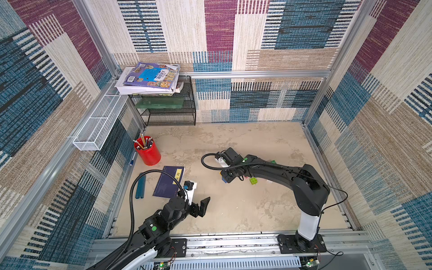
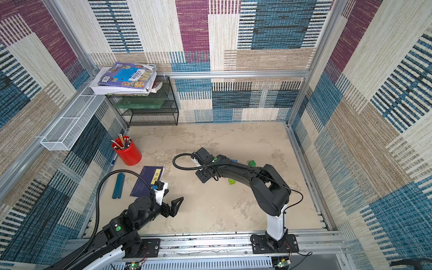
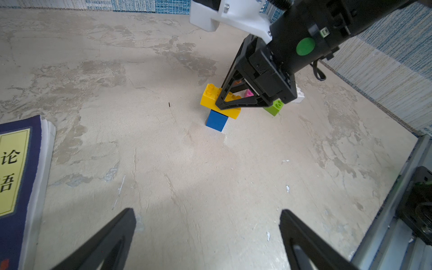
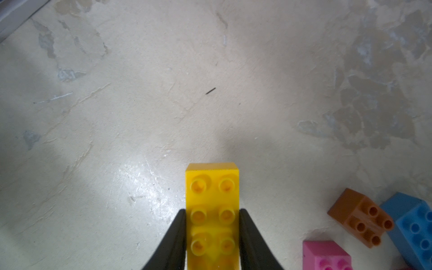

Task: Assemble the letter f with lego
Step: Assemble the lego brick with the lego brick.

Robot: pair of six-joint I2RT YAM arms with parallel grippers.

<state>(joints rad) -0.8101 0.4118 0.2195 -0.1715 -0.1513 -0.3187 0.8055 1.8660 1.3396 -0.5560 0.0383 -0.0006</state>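
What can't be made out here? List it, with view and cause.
Both top views: right arm covers most of the lego.
Left wrist view: right hand hides part of the yellow brick, and most of a white brick.
Right wrist view: picture edge cuts off the pink brick.

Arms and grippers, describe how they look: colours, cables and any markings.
The left arm and right arm are black with white sections and a round green dot. A black ribbed cable loops along each. The left gripper and right gripper have black triangular open-framed fingers.
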